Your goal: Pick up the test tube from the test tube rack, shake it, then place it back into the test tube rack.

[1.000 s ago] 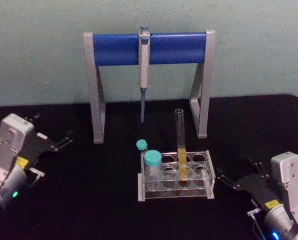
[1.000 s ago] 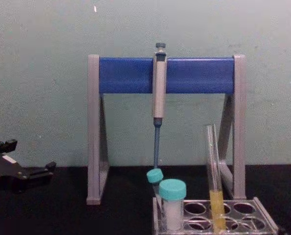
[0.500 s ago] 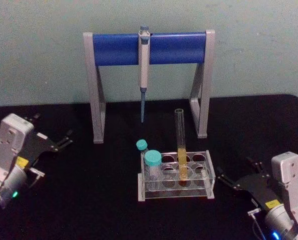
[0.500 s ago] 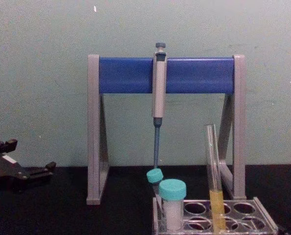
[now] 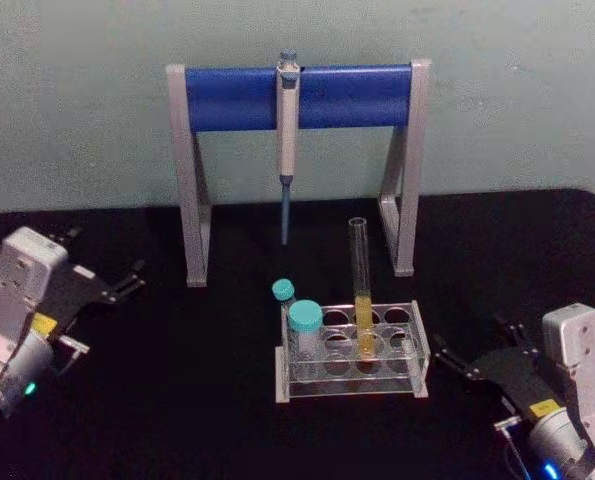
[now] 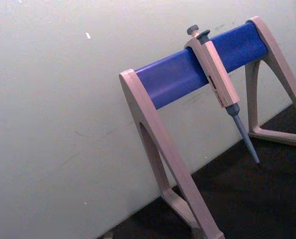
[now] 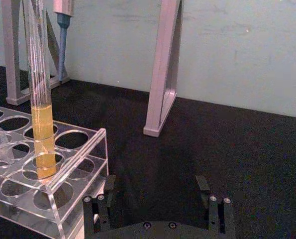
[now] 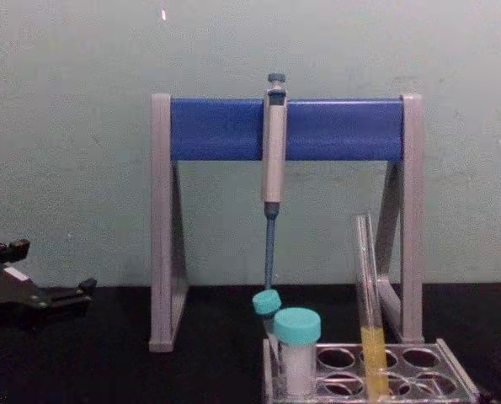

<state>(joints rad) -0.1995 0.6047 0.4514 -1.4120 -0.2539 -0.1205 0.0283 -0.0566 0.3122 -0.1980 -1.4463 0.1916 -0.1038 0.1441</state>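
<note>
Standing upright in rack (image 5: 352, 350), your tube (image 5: 361, 290); right gripper (image 5: 474, 357) unclenched beside rack, left gripper (image 5: 125, 283) unclenched, far left.

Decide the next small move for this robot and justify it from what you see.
Probably bring the right gripper left toward the test tube. Its jaws stand open beside the test tube rack, and the tube sits upright in a hole, untouched. The left gripper rests farther off, by the table's left edge.
</note>
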